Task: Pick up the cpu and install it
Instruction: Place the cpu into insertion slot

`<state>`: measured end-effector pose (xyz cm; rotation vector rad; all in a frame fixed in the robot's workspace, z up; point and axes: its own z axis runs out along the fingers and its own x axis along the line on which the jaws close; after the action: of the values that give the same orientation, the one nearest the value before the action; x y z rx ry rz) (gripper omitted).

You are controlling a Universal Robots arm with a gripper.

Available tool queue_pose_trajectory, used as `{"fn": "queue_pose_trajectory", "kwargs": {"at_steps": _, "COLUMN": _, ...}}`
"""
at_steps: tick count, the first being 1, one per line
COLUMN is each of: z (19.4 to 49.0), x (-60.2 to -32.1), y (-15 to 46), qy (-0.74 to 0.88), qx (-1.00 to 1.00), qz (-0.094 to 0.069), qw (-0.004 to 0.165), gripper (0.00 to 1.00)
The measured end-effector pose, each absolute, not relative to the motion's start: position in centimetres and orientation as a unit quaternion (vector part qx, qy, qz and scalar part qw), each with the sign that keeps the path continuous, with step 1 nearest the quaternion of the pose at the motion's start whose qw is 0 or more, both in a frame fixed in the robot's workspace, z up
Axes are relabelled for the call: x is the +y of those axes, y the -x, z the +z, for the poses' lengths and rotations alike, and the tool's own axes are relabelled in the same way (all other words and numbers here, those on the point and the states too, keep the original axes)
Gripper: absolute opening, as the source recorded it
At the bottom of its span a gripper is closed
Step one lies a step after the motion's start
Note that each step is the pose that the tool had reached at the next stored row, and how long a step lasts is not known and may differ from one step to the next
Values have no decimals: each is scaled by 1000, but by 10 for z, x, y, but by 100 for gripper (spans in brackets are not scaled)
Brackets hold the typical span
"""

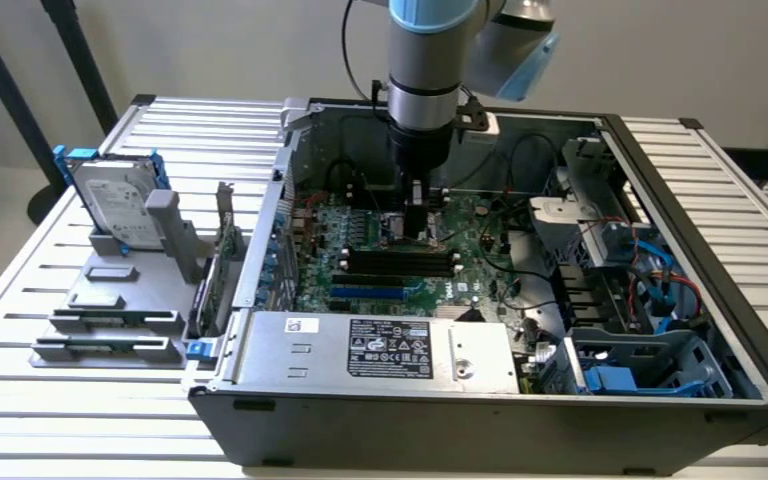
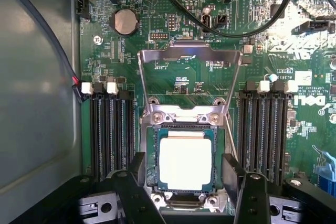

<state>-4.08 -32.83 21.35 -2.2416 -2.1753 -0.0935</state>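
Cpu (image 2: 185,163): where does it sit?
— Flat in the socket (image 2: 182,115) on the motherboard (image 2: 105,40), silver-grey top up, its edges square with the socket's frame. The load plate (image 2: 187,55) stands tilted up off it.

And the pincer (image 2: 185,167)?
— Spread wide, gripping nothing. Its two dark fingers (image 2: 137,169) flank the socket, one on each side, each with a gap between it and the cpu's edge.

What else is on that board?
— Black memory slots (image 2: 110,135) in banks on both sides of the socket, and black cables crossing beyond the load plate.

What does the computer case (image 1: 491,430) hold?
— It lies open on the surface (image 1: 37,400). The motherboard covers its floor and the arm (image 1: 424,60) reaches straight down into it. A silver power supply (image 1: 384,350) fills the near side. A blue part (image 1: 611,380) sits in the compartment at the exterior view's right.

Anything outside the case?
— At the exterior view's left a grey rack (image 1: 104,345) holds a hard drive (image 1: 115,205) upright in a blue bracket (image 1: 156,170). A few flat pieces lie in its lower slots; what they are I cannot tell.
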Motion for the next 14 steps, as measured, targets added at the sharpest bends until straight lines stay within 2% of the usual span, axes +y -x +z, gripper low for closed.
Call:
{"fn": "queue_pose_trajectory", "kwargs": {"at_steps": 2, "z": 216, "x": -328, "y": 43, "qy": 717, "qx": -696, "qz": -30, "qw": 9, "gripper": 66}}
{"fn": "queue_pose_trajectory", "kwargs": {"at_steps": 4, "z": 217, "x": -328, "y": 46, "qy": 717, "qx": -696, "qz": -30, "qw": 9, "gripper": 53}}
{"fn": "queue_pose_trajectory", "kwargs": {"at_steps": 5, "z": 218, "x": -328, "y": 48, "qy": 717, "qx": -696, "qz": -29, "qw": 9, "gripper": 53}}
{"fn": "queue_pose_trajectory", "kwargs": {"at_steps": 6, "z": 219, "x": -328, "y": 50, "qy": 717, "qx": -696, "qz": -29, "qw": 10, "gripper": 42}}
{"fn": "queue_pose_trajectory", "kwargs": {"at_steps": 7, "z": 219, "x": -328, "y": 52, "qy": 717, "qx": -696, "qz": -28, "qw": 11, "gripper": 42}}
{"fn": "queue_pose_trajectory", "kwargs": {"at_steps": 9, "z": 220, "x": -328, "y": 58, "qy": 717, "qx": -696, "qz": -26, "qw": 13, "gripper": 30}}
{"fn": "queue_pose_trajectory", "kwargs": {"at_steps": 12, "z": 221, "x": -328, "y": 66, "qy": 718, "qx": -696, "qz": -21, "qw": 17, "gripper": 24}}
{"fn": "queue_pose_trajectory", "kwargs": {"at_steps": 14, "z": 222, "x": -328, "y": 72, "qy": 718, "qx": -696, "qz": -18, "qw": 20, "gripper": 12}}
